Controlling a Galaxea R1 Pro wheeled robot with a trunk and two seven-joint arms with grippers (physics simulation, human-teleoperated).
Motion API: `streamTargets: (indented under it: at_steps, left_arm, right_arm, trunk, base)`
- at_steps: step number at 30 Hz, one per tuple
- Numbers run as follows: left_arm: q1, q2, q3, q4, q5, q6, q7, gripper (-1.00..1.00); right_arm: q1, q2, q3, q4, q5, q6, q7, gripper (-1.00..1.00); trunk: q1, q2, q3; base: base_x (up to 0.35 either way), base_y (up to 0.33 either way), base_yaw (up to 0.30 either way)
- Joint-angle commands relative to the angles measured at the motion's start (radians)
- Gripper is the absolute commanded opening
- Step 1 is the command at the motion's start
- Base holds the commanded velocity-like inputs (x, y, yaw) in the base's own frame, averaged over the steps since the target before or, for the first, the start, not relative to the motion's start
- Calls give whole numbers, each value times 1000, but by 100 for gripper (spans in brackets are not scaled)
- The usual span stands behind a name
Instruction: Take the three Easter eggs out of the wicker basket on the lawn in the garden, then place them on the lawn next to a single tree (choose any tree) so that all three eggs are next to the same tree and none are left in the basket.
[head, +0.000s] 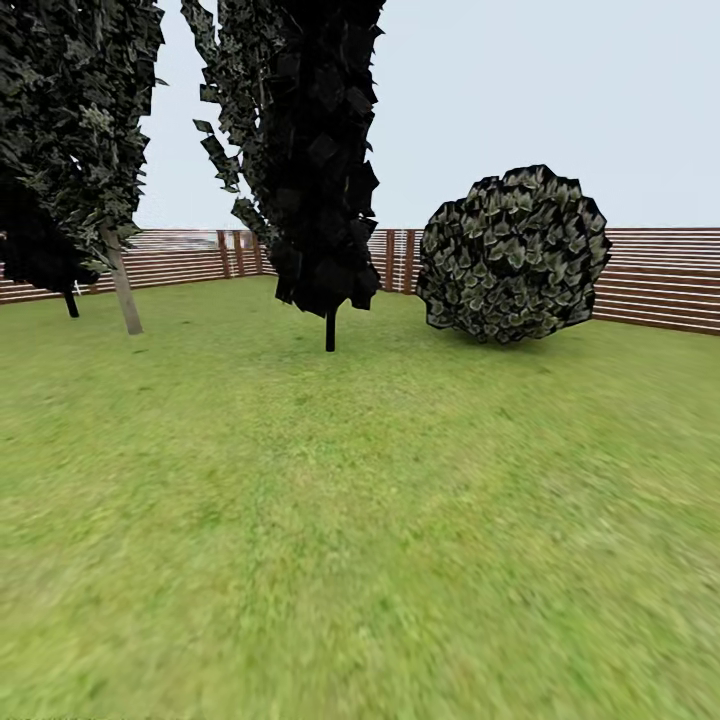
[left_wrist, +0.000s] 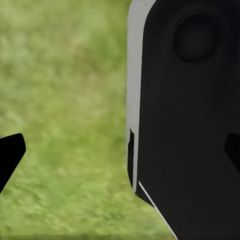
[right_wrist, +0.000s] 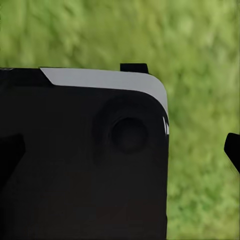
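Lawn (head: 360, 520) short blurry green, pale-trunked tree (head: 122, 285) by slatted fence (head: 660, 280)

Blurry green lawn (head: 360, 520), brown slatted fence (head: 660, 280), black-trunked tree (head: 330, 328)

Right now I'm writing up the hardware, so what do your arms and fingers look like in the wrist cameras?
Black fingers with pointed tips show at the frame edges. Beside them is a large glossy black body panel with a rounded corner, a light grey edge strip and a round recessed dimple. No cables or markings show.
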Motion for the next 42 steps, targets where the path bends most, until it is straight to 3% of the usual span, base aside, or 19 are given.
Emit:
streamTargets:
  at_steps: [1,42]
  left_arm:
    - [0,-1,-1,-1,0,0,0,100]
    - [0,0,0,-1,0,0,0,100]
  right_arm:
    - [-1,-1,0,2,3,-6,0,100]
    - [-1,3,0,7,4,-8,-6,100]
  trunk:
    - [0,0,-1]
    - [0,0,-38]
  base:
    - [0,0,1]
    - [0,0,224]
